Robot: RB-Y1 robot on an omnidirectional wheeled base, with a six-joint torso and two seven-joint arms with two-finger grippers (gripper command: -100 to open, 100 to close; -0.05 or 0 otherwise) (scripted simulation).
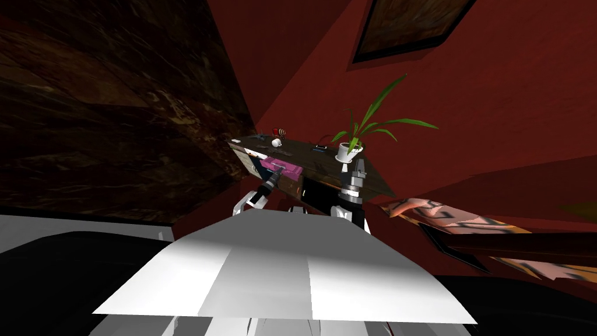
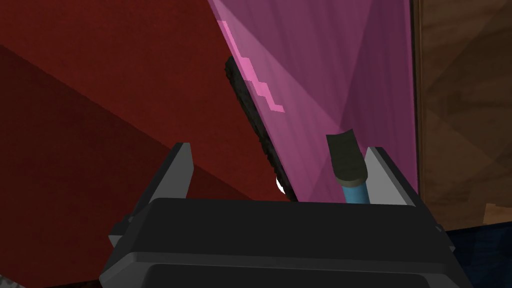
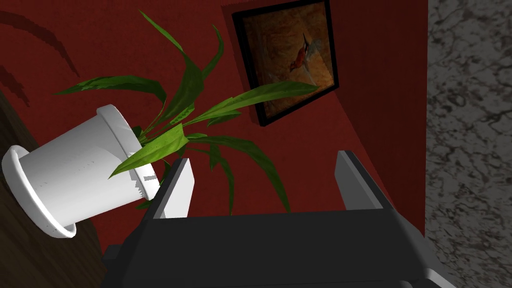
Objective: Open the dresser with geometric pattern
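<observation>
Abutting red walls [image 1: 495,87], dark dresser top [image 1: 300,150]

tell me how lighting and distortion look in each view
Head view: dim, wide lens splays the walls and slants the dresser. Left wrist view: pink drawer front in lighter and darker bands. Right wrist view: white pot bright, leaf shadows on the red wall.
</observation>
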